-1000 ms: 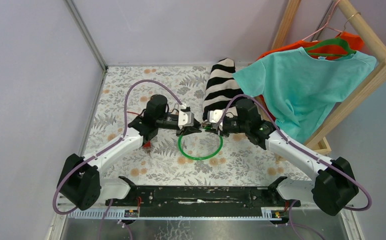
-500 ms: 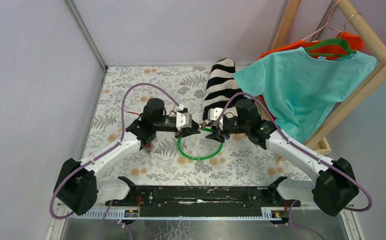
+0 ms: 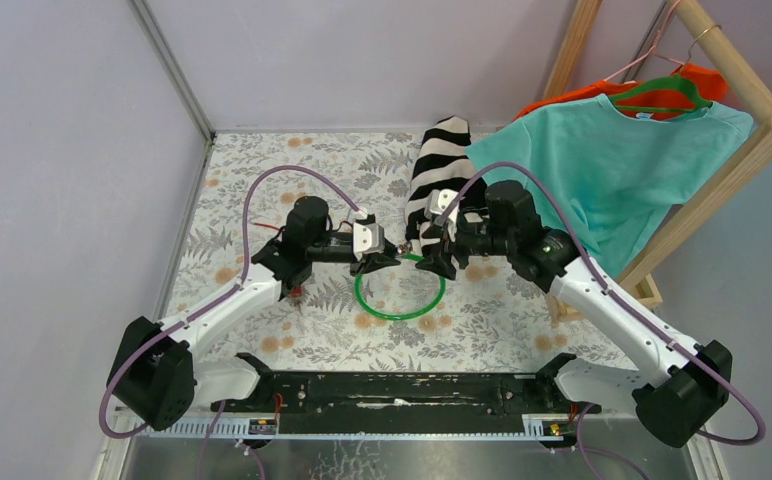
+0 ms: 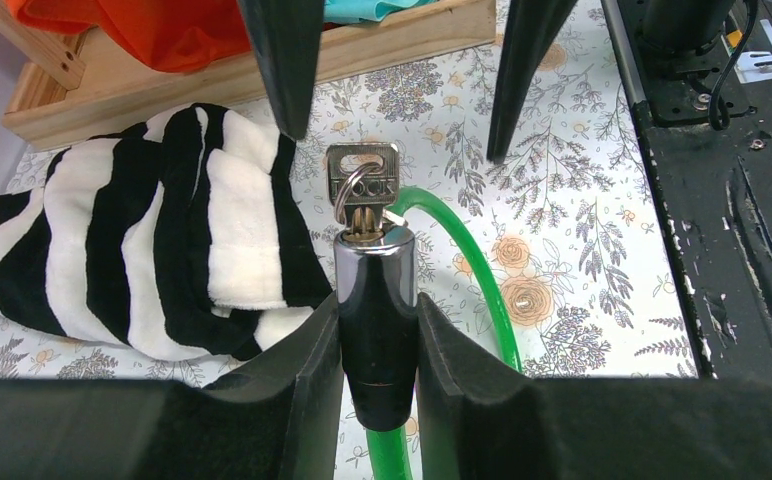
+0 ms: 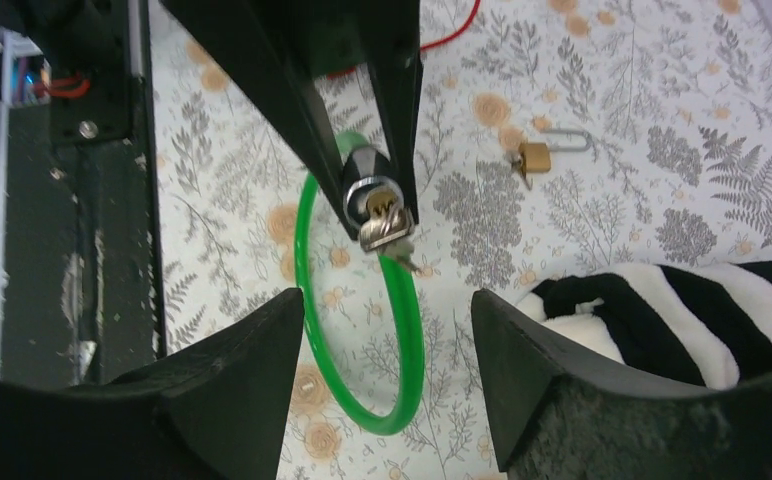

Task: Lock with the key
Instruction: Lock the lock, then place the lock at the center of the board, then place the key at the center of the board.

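A green cable lock [image 3: 400, 296] hangs looped above the floral table. Its dark chrome-topped lock barrel [image 4: 375, 310] is clamped between my left gripper's [image 4: 377, 350] pads. A silver key [image 4: 362, 185] on a ring sits in the barrel's end. In the right wrist view the barrel and key [image 5: 382, 215] show between the left fingers, with the green loop [image 5: 362, 330] below. My right gripper [image 3: 440, 258] is open and empty, a short way back from the key, its fingertips pointing at it. Its fingers [image 4: 282, 60] appear at the top of the left wrist view.
A black-and-white striped cloth [image 3: 436, 170] lies behind the lock. A small brass padlock [image 5: 534, 155] lies on the table. A wooden rack [image 3: 732, 110] with a teal shirt [image 3: 602, 170] and an orange garment stands at the right. A black rail [image 3: 402, 385] runs along the near edge.
My right gripper has let go of the key, opened and moved up. My left gripper stays shut on the lock barrel, shifted slightly left.
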{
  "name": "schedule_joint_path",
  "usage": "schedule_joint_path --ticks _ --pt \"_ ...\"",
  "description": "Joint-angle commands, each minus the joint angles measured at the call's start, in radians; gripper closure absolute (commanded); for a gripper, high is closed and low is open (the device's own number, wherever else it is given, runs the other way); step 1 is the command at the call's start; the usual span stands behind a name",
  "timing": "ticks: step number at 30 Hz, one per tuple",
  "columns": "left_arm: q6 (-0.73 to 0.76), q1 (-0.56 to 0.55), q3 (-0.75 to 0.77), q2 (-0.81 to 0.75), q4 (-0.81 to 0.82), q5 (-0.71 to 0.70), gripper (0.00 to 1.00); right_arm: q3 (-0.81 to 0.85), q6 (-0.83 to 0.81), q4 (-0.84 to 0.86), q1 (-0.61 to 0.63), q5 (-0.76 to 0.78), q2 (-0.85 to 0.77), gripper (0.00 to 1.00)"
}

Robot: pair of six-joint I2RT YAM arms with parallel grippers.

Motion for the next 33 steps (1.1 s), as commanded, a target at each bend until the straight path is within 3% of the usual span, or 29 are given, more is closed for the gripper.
schedule_joint_path --ticks 1,8,19,28,33 --pt "0.001 -0.008 -0.022 0.005 -0.014 -0.01 1.0 0.121 0.129 -0.052 0.002 -0.057 0.032 0.33" --pt "0.005 -0.008 -0.024 0.001 -0.014 -0.012 1.0 0.203 0.238 -0.057 0.002 -0.093 0.105 0.43" --pt "0.011 -0.01 -0.027 0.0 -0.013 -0.012 1.0 0.222 0.258 -0.042 0.002 -0.109 0.152 0.64" --pt "0.017 -0.01 -0.03 -0.001 -0.013 -0.01 1.0 0.246 0.256 -0.049 0.002 -0.105 0.166 0.65" --pt "0.017 -0.012 -0.03 -0.001 -0.015 -0.01 1.0 0.244 0.212 -0.069 0.003 -0.102 0.172 0.78"
